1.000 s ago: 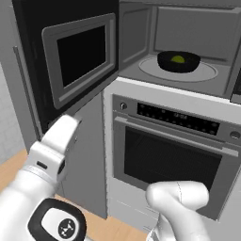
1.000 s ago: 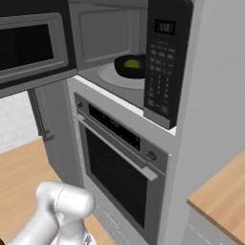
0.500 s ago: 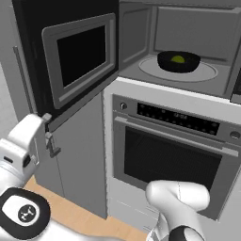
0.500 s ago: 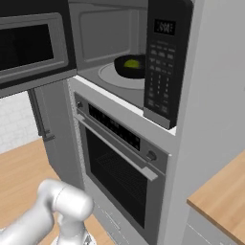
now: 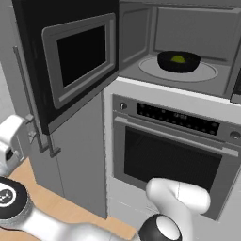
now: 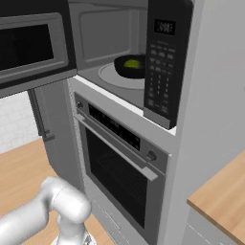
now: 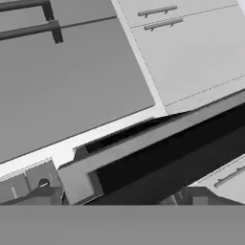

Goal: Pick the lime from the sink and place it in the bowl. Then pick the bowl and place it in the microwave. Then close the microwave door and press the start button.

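your bowl (image 5: 178,61) sits on the pale turntable (image 5: 179,72) inside the microwave (image 5: 197,47), and the lime (image 5: 178,59) shows as a small yellow-green patch lying in it. in the right base view the same bowl (image 6: 128,66) rests toward the right side of the cavity, just beside the dark button panel (image 6: 162,62), with the lime (image 6: 132,62) inside it.

the microwave door (image 5: 70,61) stands swung wide to the left, its grey frame and dark window facing you, well apart from the cavity opening. in the right base view the door (image 6: 33,45) hangs out at the upper left. below the microwave you see the oven (image 5: 174,155) with its horizontal handle, shut.

your arm reaches low and far to the left; its white wrist (image 5: 9,141) sits at the left edge of the left base view, beneath the lower corner of the open door and near the tall cabinet's long handle (image 5: 28,101). the gripper (image 7: 115,197) has its two finger tips (image 7: 40,194) spread wide with nothing between them, and in the hand view they sit close under the door's (image 7: 158,158) dark edge and grey frame. you cannot tell from these views whether a tip touches the door. grey cabinet fronts (image 7: 191,43) with slim bar handles lie beyond.
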